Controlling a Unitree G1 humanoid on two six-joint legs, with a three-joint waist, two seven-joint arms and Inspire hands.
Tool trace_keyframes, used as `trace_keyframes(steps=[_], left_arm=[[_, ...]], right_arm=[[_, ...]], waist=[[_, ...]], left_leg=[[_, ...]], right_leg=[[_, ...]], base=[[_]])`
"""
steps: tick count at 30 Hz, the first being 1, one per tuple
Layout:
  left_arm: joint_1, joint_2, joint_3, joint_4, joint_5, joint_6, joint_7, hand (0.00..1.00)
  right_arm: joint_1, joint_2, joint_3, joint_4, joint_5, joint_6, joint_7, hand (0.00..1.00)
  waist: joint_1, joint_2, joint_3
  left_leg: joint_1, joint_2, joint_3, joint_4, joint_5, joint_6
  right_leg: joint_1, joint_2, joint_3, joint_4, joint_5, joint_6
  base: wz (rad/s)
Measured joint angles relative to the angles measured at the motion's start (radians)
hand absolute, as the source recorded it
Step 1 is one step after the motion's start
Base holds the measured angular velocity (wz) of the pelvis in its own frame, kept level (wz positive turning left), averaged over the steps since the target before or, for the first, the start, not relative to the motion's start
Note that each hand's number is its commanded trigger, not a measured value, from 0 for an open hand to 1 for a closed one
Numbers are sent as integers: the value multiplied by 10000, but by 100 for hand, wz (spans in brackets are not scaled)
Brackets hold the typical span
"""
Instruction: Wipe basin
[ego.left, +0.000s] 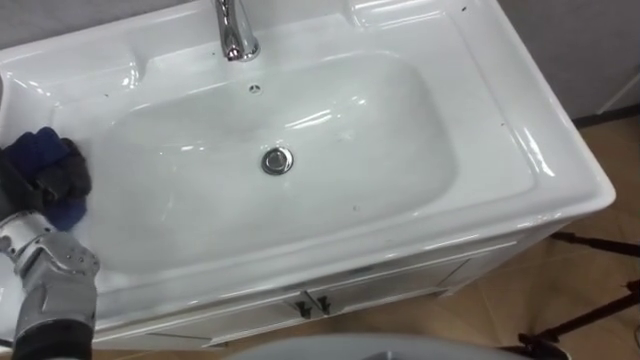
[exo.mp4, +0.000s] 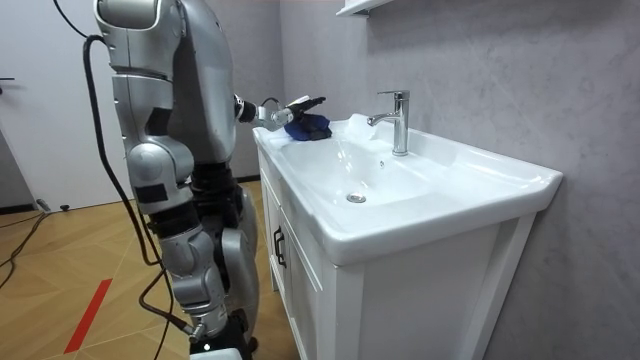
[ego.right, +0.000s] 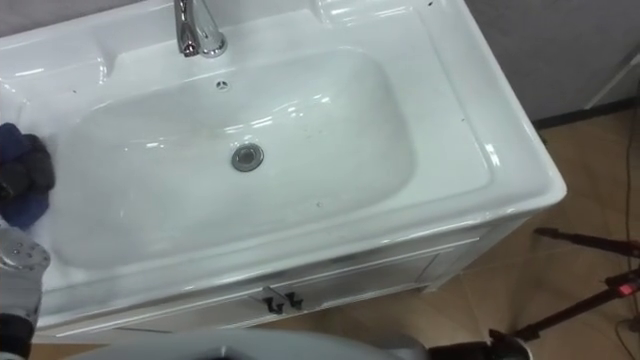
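Closest in, the robot's left arm is reaching up from the lower left and ending in the left robot hand (ego.left: 40, 175), which is resting on the flat ledge at the left end of the white basin (ego.left: 430, 150). Its dark fingers are looking curled around a bunched blue cloth (ego.left: 68, 211), with blue folds poking out on the far side and the near side of the hand; I am reading that as a grip on the cloth, not a flat press.

Everything that needs wiping is lying to the right of the robot hand. The bowl is beginning just beside it and stretching away rightward, its long axis running left to right along the front of the white vanity cabinet (exo.mp4: 400, 300). The round drain (ego.left: 278, 160) is sitting well to the right of the hand, about mid-bowl, and the chrome faucet (ego.left: 236, 30) is standing to the right and farther back, on the rear ledge.

From the room, the robot is standing at the left end of the cabinet, with the hand and cloth over the rim. As I am judging it, the left arm is the one placed to carry the cloth rightward and down into the bowl, sweeping along that long axis.
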Motion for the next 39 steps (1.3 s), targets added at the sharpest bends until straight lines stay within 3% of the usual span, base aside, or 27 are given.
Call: trace_keyframes(steps=[2,5,9,15,25,32,39], left_arm=[[0,-9,92,-276,-1493,-214,-377,0],[0,-18,226,-828,-2808,-228,-904,0],[-1,-21,331,-1633,-3646,-227,-1336,0],[-1,-96,621,-2689,-3639,-227,-1649,0],[0,-95,674,-3886,-3488,-368,-996,0],[-2,-81,805,-4167,-2400,-626,-434,0],[-2,-36,2245,-4166,-2005,-822,388,0]], right_arm=[[-29,9,-156,-22,-76,-130,64,0],[-26,85,-325,-85,-52,-226,94,0],[-51,145,-324,-83,-88,-220,105,0],[-53,239,-344,-74,-104,-220,273,0],[147,238,-335,-8,71,-311,141,0],[222,237,-351,-109,-149,-501,-134,0],[418,233,-405,-53,-565,-537,-389,0]], waist=[[-1,0,-3],[85,-49,18],[199,-101,42],[183,-150,40],[185,-171,16],[214,-120,9],[425,26,17]], left_leg=[[7,0,-139,-2,0,0],[59,2,-132,-3,0,0],[113,-2,-111,-2,-1,0],[88,-1,-102,20,0,0],[-27,-3,-93,39,0,0],[18,-3,-130,18,-1,0],[0,-11,-238,15,-1,0]], right_leg=[[39,-3,-13,14,0,0],[125,-3,-49,34,1,-1],[130,-10,-55,26,0,0],[91,1,45,17,-5,6],[-15,3,-2,-9,-4,5],[78,1,15,2,-2,4],[21,-8,-60,4,-3,5]], base=[[5],[4],[1],[-1],[-1],[-1],[2]])
